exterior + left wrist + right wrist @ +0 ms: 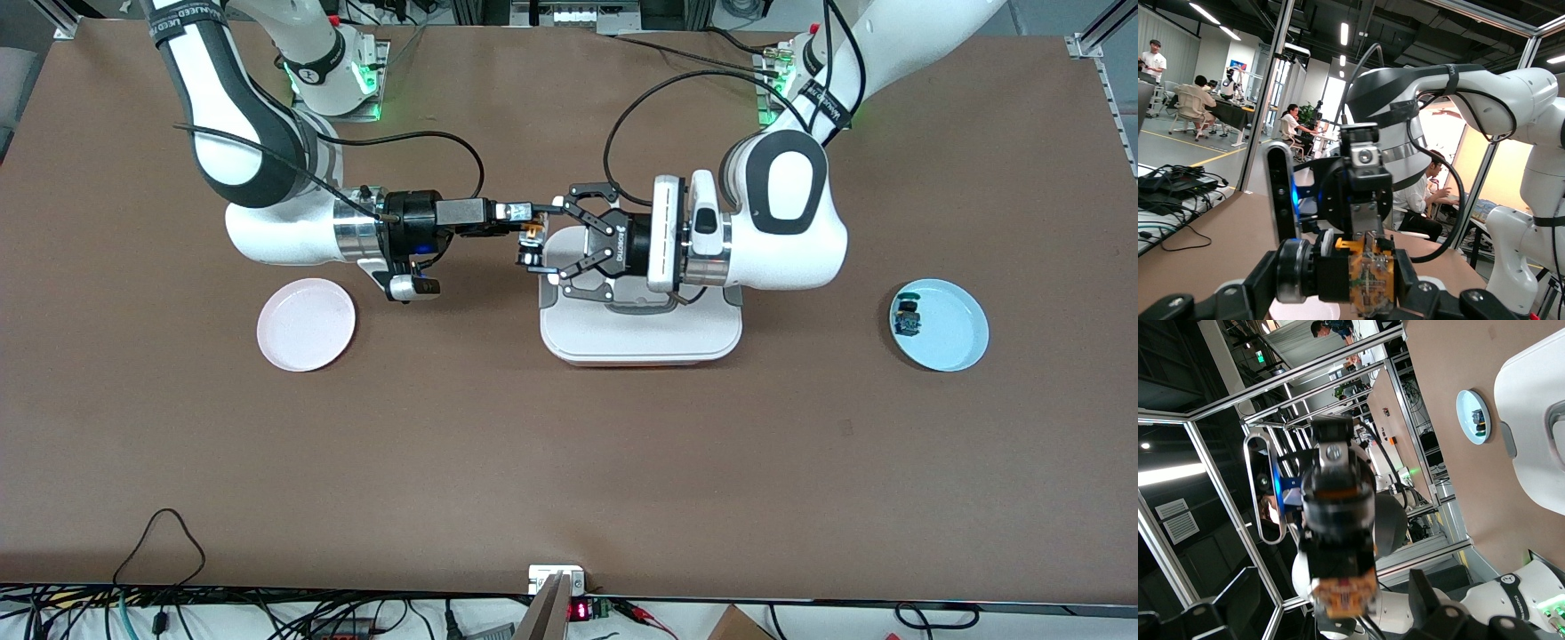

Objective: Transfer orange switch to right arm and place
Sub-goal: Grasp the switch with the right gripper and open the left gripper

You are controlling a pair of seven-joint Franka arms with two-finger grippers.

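The orange switch (pixel 531 244) is up in the air over the edge of a white container (pixel 640 342), at the middle of the table. My left gripper (pixel 538 248) is shut on it end to end; the left wrist view shows the switch (pixel 1368 273) pressed between the two black pads (pixel 1431 293). My right gripper (pixel 532 233) reaches in from the right arm's end and is open, with its fingers (pixel 1431 600) set apart on either side of the switch (pixel 1341 597) and clear of it. The right gripper also shows in the left wrist view (pixel 1365 220), just above the switch.
A pink plate (pixel 306 324) lies toward the right arm's end. A light blue plate (pixel 951 342) lies toward the left arm's end and holds a small blue-topped part (pixel 908 318). Cables run along the table's near edge.
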